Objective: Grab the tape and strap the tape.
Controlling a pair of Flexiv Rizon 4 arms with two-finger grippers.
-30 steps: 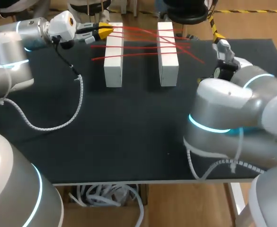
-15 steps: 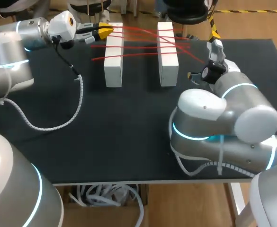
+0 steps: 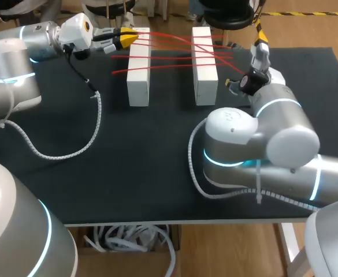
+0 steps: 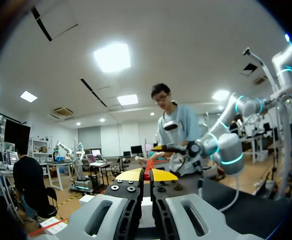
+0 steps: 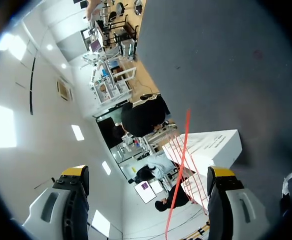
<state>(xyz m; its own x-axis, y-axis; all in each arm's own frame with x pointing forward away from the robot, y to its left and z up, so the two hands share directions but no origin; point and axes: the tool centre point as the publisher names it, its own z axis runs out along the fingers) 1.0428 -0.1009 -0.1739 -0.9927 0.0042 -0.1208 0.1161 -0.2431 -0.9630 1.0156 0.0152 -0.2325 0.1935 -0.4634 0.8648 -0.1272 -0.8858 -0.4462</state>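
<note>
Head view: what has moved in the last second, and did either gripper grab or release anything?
The right arm swung inward, to the left, bringing the right gripper, open now, up to the loose ends of the red tape beside the right white block; it grasped nothing. The left gripper stays shut on the red tape by the left white block; blocks and strands unchanged.

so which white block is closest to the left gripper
The left-hand block, its far end right beside the left gripper; the other block lies farther off.
</note>
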